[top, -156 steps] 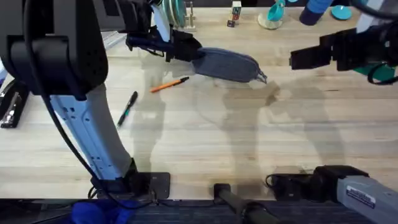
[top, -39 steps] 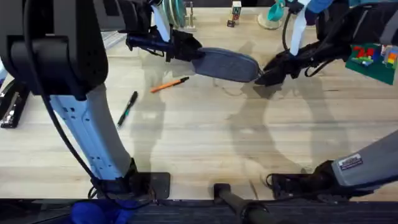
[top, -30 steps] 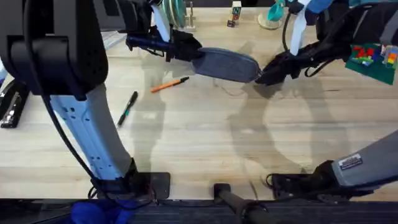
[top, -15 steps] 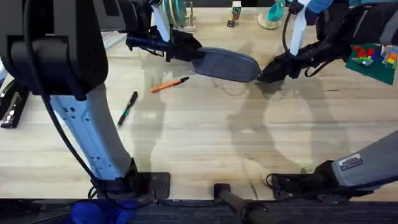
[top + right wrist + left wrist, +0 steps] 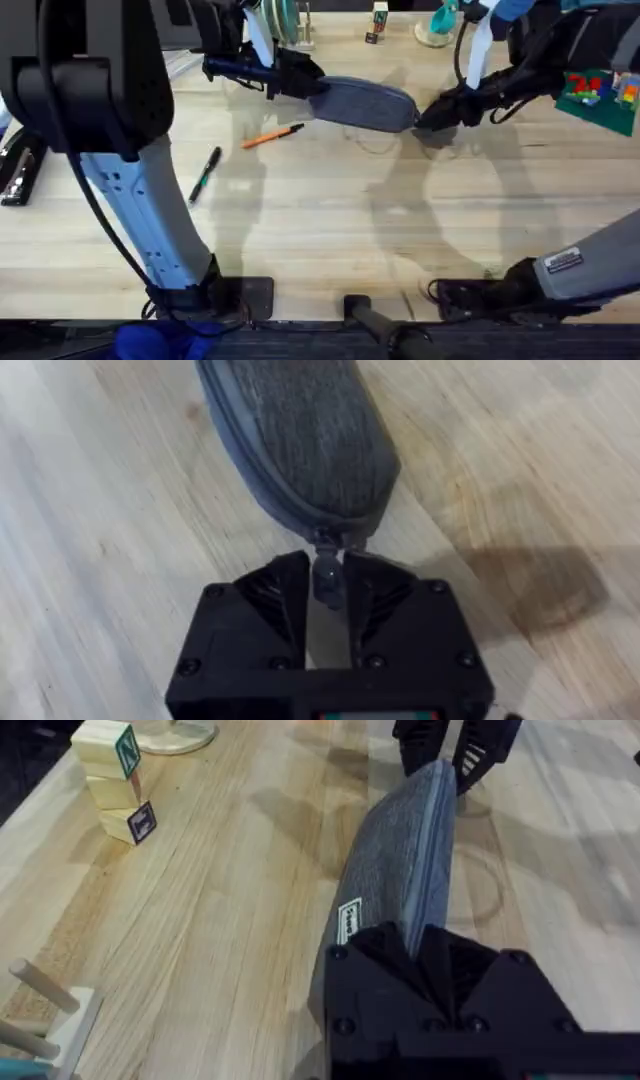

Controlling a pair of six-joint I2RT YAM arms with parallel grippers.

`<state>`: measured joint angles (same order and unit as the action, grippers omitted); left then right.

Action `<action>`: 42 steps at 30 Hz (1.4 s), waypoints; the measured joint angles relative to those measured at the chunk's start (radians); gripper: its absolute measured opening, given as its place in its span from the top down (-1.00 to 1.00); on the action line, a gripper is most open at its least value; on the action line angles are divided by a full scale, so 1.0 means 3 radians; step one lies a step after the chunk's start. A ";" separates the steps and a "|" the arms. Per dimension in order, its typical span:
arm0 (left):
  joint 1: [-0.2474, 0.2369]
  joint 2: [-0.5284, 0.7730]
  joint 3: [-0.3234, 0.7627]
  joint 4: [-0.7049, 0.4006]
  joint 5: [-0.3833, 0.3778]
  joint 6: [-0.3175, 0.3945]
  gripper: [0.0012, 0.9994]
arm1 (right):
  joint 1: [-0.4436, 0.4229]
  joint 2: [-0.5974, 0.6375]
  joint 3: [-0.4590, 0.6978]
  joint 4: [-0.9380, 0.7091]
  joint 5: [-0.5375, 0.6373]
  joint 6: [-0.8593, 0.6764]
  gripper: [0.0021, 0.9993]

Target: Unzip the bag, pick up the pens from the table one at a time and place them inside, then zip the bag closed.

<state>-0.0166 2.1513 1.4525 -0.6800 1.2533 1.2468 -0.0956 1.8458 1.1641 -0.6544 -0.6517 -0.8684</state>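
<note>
Bag (image 5: 364,104) spans between pincers: left (image 5: 300,82), right (image 5: 425,119) on zipper tab (image 5: 325,571).

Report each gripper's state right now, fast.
Left gripper: shut on one end of the grey-blue pencil pouch.
Right gripper: closing on the zipper pull tab at the pouch's other end.

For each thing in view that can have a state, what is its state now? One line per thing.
Grey-blue fabric pencil pouch: zipped closed, held at one end.
Orange pen with black tip: lying on the wooden table.
Black pen: lying on the table.
Left claw: shut on the pouch.
Right claw: closing on the zipper pull.
</note>
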 joint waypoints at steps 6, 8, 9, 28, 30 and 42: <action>0.0000 0.0000 -0.0001 0.0000 0.0000 -0.0001 0.92 | 0.0000 0.0001 0.0000 0.0000 0.0000 -0.0001 0.66; 0.0000 0.0000 0.0000 0.0000 0.0000 0.0000 0.92 | 0.0000 0.0001 0.0000 0.0000 0.0000 -0.0001 0.71; 0.0000 0.0000 0.0000 0.0000 0.0000 -0.0001 0.92 | 0.0000 0.0001 0.0000 0.0000 -0.0001 0.0000 0.75; 0.0000 0.0000 0.0000 0.0000 0.0000 -0.0001 0.92 | 0.0000 0.0001 0.0001 0.0009 -0.0010 0.0000 0.94; 0.0000 0.0000 0.0000 0.0000 0.0000 -0.0001 0.92 | 0.0000 0.0001 0.0001 0.0009 -0.0011 0.0000 0.94; 0.0000 0.0000 -0.0001 0.0000 0.0000 -0.0001 0.92 | 0.0000 0.0000 0.0000 0.0006 -0.0011 0.0078 0.94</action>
<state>-0.0166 2.1513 1.4522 -0.6800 1.2533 1.2465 -0.0956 1.8457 1.1641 -0.6525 -0.6551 -0.8451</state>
